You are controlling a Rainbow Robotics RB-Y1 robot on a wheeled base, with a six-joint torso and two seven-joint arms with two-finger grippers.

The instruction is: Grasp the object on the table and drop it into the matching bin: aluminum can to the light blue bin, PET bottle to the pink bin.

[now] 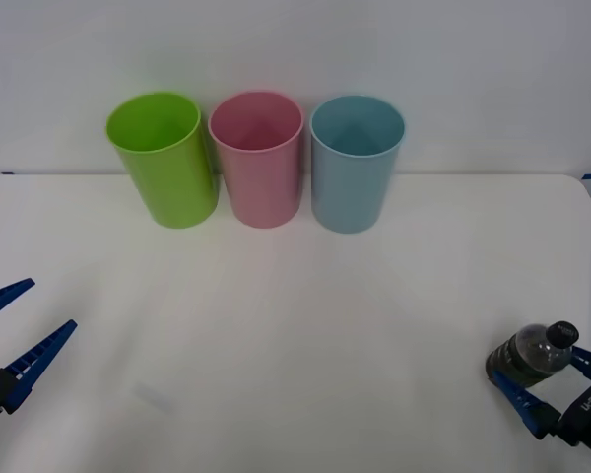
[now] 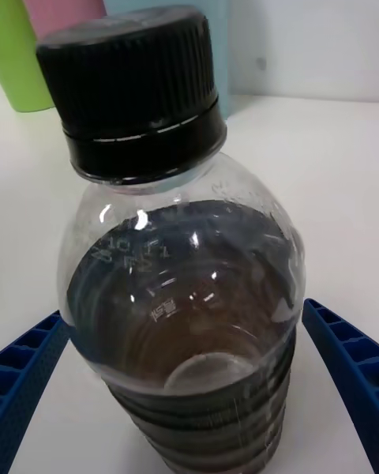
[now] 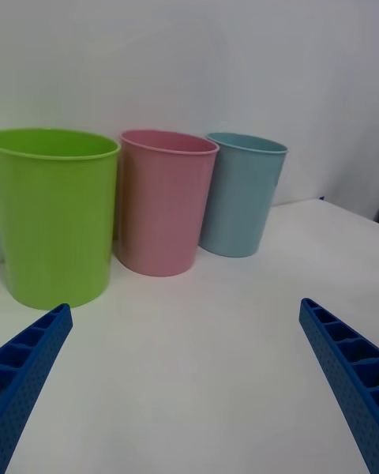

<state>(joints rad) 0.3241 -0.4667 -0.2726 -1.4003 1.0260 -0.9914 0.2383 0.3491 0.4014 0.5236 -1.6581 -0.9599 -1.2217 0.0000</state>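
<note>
The small clear plastic bottle with dark contents and black cap [image 1: 534, 356] stands upright between the spread right claw's [image 1: 550, 392] blue fingers, not yet pinched; the left claw [image 1: 10, 330], spread, waits far off.

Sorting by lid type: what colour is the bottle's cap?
Black, clearest in the right wrist view: the PET bottle has a ribbed black screw cap.

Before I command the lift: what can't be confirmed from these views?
- Front view: PET bottle base, hidden by the right gripper.
- Right wrist view: finger contact; the fingers flank the bottle, touch unclear.
- Front view: pink bin floor, hidden by its own wall.
</note>
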